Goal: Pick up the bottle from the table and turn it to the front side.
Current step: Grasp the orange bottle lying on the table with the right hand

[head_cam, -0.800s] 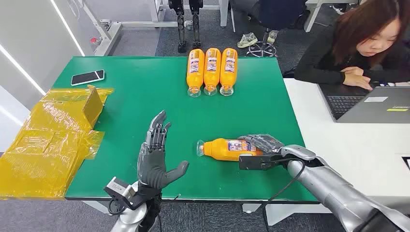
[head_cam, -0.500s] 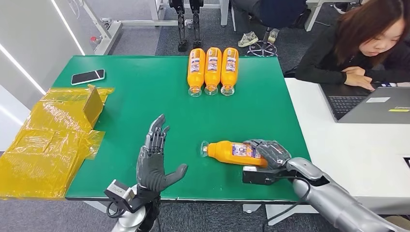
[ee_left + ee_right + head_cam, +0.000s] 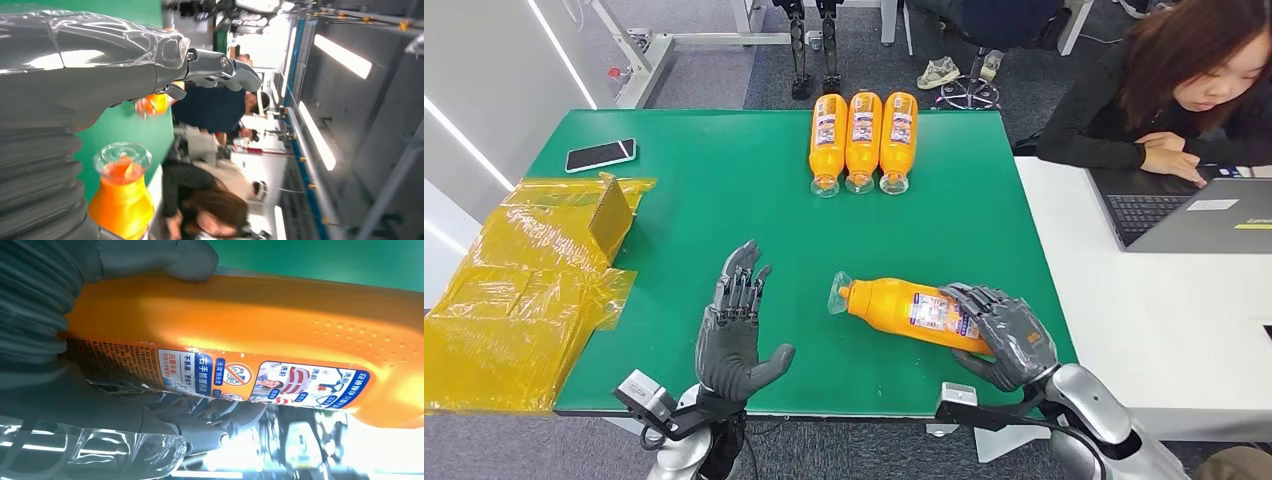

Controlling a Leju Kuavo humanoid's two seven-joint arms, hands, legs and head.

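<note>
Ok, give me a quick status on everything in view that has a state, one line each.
Bottle: on its side, cap end toward the left hand, gripped at its base by the right hand.
Right hand: fingers wrapped around the bottle.
Left hand: empty, fingers spread, palm facing the bottle.
Three bottles: lying side by side at the table's far edge, caps toward the robot.
Phone: flat, screen dark.
Laptop: open, a person typing.

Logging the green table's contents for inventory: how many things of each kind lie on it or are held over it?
Orange plastic bottles: 4, namely three in a row at the far edge and one in the right robot hand
Black smartphone: 1
Yellow plastic-wrapped cardboard box: 1
Total: 6
</note>
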